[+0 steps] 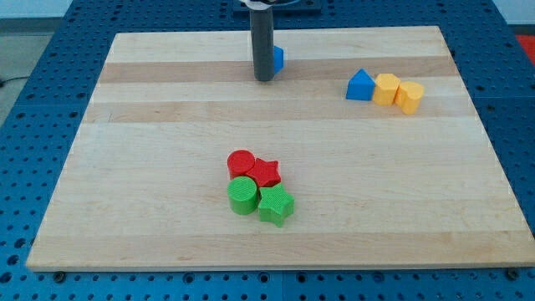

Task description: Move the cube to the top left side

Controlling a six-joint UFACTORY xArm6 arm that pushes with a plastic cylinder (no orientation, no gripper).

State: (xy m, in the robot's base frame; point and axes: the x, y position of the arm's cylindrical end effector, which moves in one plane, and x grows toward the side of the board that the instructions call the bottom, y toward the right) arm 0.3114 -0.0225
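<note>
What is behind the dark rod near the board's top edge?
A blue block peeks out at the rod's right, beside my tip. Most of it is covered, so its shape and any contact stay unclear.

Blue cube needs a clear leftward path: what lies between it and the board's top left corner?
Only my tip, touching the small blue cube; beyond, bare wooden board.

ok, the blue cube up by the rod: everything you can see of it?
Only a sliver of the blue cube shows, at the right of the rod: plain blue, matte, plastic-looking, sitting flat on the wooden board near the view's top edge. My tip stands right against its left side, seemingly touching. No other block is near it.
</note>
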